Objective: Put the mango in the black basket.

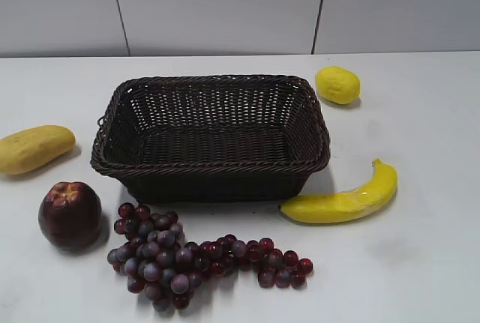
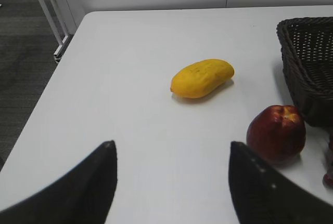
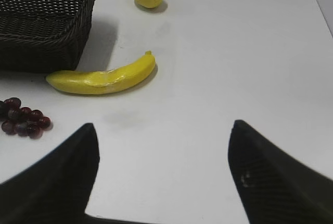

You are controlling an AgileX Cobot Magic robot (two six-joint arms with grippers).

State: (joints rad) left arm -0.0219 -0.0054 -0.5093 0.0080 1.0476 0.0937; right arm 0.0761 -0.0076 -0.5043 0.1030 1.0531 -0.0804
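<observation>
The mango (image 1: pixel 34 148) lies on the white table at the far left, to the left of the black basket (image 1: pixel 112 124). The basket is empty and stands in the middle. In the left wrist view the mango (image 2: pixel 202 78) lies ahead of my open, empty left gripper (image 2: pixel 171 148), well apart from it. The basket's corner (image 2: pixel 307 52) shows at the right of that view. My right gripper (image 3: pixel 163 130) is open and empty over bare table, with the basket (image 3: pixel 47 21) at its upper left. Neither gripper shows in the exterior view.
A dark red apple (image 1: pixel 70 215) and a bunch of purple grapes (image 1: pixel 180 259) lie in front of the basket. A banana (image 1: pixel 345 199) lies at its front right, a lemon (image 1: pixel 337 84) behind its right corner. The table's left edge (image 2: pixel 52 78) drops to the floor.
</observation>
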